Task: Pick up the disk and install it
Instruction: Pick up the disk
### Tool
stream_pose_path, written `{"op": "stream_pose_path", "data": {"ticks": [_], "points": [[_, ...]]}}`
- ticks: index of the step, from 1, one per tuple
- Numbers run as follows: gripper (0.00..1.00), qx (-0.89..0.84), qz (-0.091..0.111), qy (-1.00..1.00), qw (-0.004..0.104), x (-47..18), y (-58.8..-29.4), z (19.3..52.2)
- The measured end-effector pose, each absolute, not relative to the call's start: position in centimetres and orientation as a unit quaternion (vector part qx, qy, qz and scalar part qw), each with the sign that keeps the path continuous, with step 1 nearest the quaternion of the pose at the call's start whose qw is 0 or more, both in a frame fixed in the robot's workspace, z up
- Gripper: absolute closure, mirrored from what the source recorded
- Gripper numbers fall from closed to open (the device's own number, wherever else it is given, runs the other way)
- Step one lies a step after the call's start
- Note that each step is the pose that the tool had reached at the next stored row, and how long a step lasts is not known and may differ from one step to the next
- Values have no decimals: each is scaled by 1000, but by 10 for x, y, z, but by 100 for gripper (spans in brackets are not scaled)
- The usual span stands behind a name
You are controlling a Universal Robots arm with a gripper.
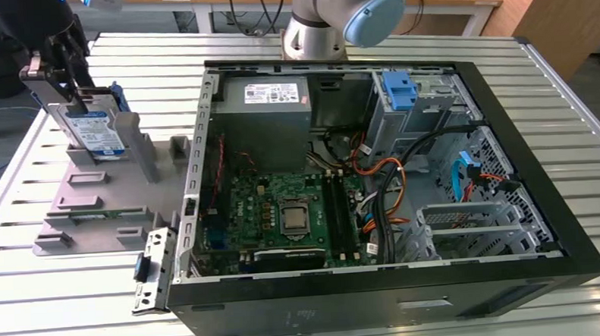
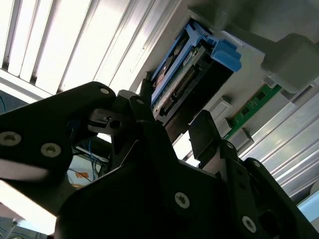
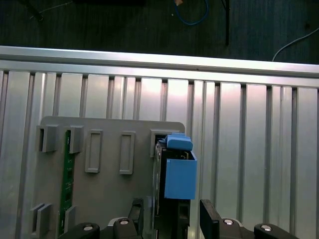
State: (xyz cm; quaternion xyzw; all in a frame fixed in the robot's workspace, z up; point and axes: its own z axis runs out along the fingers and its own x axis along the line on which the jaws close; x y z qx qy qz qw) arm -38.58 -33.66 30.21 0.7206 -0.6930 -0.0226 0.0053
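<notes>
Slatted aluminium table [image 1: 63,315] carries everything, w/ dark floor and loose cables beyond its edge in the first wrist view. Gripper [image 3: 172,209] hangs over the disk [image 3: 177,177], jaws one on each side of its upper end. A thin gap shows on at least one side in the first wrist view, so I read them as released and straddling, not clamped. Step in hand, by my judgement: the pick-up, at the approach/grasp stage, w/ install not begun. The disk stands on edge in a slot of the grey fixture plate [image 1: 89,200], at the exterior view's left, well apart from the open PC case [image 1: 577,254]. The grasp calls for the jaws to close square on the two flat faces, then a pull along the slot's line so the bracket doesn't snag, I'd say. Disk itself is a thin silver-grey slab w/ a white-and-blue label on one face. A blue plastic bracket frames it and its connector edge shows in the second wrist view. A green memory stick [image 3: 66,174] sits in another slot of the plate. Inside the case are the motherboard [image 1: 281,207], the power supply [image 1: 267,101] and a drive cage w/ a blue latch [image 1: 403,91].
</notes>
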Motion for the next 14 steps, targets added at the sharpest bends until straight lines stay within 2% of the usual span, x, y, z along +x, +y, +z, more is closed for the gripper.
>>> {"op": "stream_pose_path", "data": {"ticks": [5, 6, 10, 11, 12, 14], "points": [[45, 721, -23, -693, 5, -386, -337, 302], [52, 721, -23, -693, 5, -386, -337, 302], [52, 721, -23, -693, 5, -386, -337, 302], [53, 721, -23, -693, 5, -386, -337, 302], [60, 721, -23, -693, 5, -386, -337, 303], [60, 721, -23, -693, 5, -386, -337, 303]]}}
